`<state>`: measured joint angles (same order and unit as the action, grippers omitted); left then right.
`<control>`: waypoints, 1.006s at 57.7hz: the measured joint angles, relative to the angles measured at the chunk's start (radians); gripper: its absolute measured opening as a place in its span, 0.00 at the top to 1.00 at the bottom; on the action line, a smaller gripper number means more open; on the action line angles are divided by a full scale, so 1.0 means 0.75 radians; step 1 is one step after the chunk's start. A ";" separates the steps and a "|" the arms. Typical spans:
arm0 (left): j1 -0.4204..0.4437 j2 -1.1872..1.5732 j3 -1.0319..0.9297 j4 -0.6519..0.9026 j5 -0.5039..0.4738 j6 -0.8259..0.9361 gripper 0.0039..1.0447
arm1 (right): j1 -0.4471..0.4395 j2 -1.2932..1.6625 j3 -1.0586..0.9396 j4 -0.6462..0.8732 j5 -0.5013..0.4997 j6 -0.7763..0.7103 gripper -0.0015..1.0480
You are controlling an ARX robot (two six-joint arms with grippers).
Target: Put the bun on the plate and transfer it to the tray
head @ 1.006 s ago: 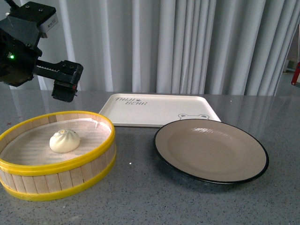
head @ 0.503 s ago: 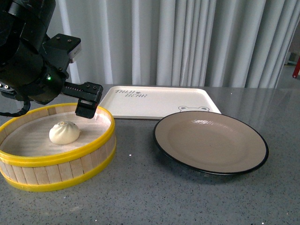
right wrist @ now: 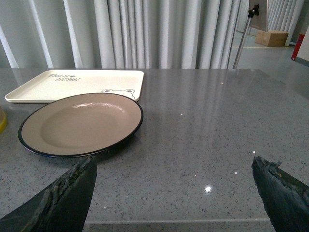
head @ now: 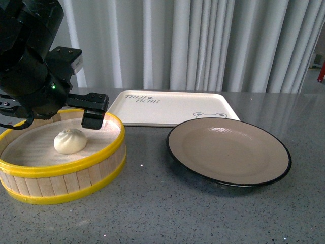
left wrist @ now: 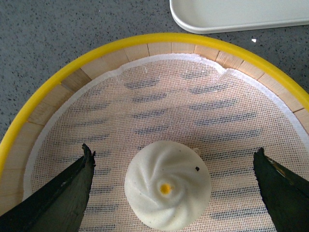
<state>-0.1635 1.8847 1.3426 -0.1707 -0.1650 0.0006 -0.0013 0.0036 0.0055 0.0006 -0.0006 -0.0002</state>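
I've lowered my left gripper (left wrist: pixel 172 153) into the yellow-rimmed wooden basket (head: pixel 66 168), frame left: spread wide, empty, straddling the small white pleated bun (left wrist: pixel 166 191); grasp next.

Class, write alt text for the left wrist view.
A white bun sits on the mesh liner of a yellow-rimmed steamer basket, between the open left gripper's dark fingers. A tray corner shows outside the basket.

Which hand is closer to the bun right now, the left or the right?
Left. The left hand hangs open over the steamer basket, straddling the bun without touching. The right hand is farther off, with the plate lying between it and the basket.
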 joint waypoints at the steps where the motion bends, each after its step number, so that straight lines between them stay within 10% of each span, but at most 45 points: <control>1: 0.001 0.000 -0.001 0.000 0.001 -0.002 0.06 | 0.000 0.000 0.000 0.000 0.000 0.000 0.08; 49: 0.024 0.051 -0.016 -0.013 0.018 -0.118 0.06 | 0.000 0.000 0.000 0.000 0.000 0.000 0.08; 58: 0.025 0.052 -0.020 -0.013 0.026 -0.135 0.25 | 0.000 0.000 0.000 0.000 0.000 0.000 0.08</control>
<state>-0.1448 1.9240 1.3273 -0.1806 -0.1452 -0.1005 -0.0013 0.0036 0.0055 0.0006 -0.0006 -0.0002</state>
